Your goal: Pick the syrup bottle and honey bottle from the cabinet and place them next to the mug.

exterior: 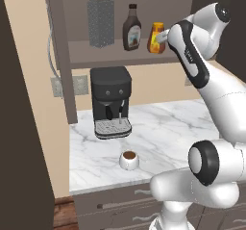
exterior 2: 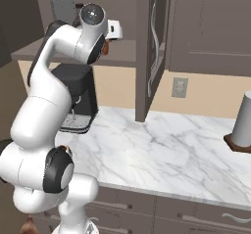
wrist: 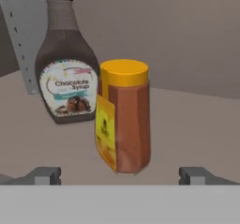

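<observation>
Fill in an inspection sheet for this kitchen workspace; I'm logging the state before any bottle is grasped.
Surface: white marble counter, mug of dark liquid near its front edge.
Job's things: syrup bottle and honey bottle upright, side by side on the cabinet shelf, neither held.
Clutter: grater left of the syrup; black coffee machine on the counter; grey cylinder far right.
Grippers: gripper open, facing the honey bottle.
Cables: nothing seen.
Surroundings: wall outlets, grey drawers below.
</observation>
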Available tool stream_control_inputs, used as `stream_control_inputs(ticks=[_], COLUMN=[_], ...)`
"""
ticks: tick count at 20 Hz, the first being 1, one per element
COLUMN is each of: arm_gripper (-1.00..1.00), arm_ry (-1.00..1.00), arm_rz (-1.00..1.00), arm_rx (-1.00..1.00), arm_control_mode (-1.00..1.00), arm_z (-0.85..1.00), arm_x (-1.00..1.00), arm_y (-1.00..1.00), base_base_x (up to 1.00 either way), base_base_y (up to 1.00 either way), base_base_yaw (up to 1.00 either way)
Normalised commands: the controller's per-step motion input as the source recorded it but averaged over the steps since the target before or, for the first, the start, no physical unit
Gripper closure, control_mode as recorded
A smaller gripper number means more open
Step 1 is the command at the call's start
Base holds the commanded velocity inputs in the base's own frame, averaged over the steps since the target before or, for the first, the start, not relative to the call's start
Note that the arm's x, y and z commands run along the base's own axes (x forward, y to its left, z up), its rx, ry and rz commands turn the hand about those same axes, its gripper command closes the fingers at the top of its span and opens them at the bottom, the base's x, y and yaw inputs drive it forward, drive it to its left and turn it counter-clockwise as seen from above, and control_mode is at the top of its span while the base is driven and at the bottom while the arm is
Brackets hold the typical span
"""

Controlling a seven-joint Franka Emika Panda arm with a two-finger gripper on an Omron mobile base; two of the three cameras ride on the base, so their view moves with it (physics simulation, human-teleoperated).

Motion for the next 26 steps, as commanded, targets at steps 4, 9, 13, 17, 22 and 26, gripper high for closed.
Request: stream_control_inputs(ticks=[4, 9, 13, 17, 22, 26], arm_gripper=[-1.0, -1.0, -1.0, -1.0, -1.0, -1.0], arm_ry=[0.0, 0.0, 0.0, 0.0, 0.06, 0.17], arm_rz=[0.04, 0.04, 0.03, 0.03, 0.01, 0.0], arm_rx=[0.0, 0.0, 0.0, 0.0, 0.0, 0.0], arm_control_mode=[-1.0, -1.0, -1.0, -1.0, -1.0, -1.0], arm_z=[0.0, -0.04, -0.03, 0.0, 0.0, 0.0], arm_x=[0.0, 0.07, 0.25, 0.24, 0.14, 0.0], arm_y=[0.0, 0.0, 0.0, 0.0, 0.0, 0.0], base_base_x=[0.0, 0.0, 0.0, 0.0, 0.0, 0.0], base_base_y=[0.0, 0.0, 0.0, 0.0, 0.0, 0.0], base_base_yaw=[0.0, 0.0, 0.0, 0.0, 0.0, 0.0])
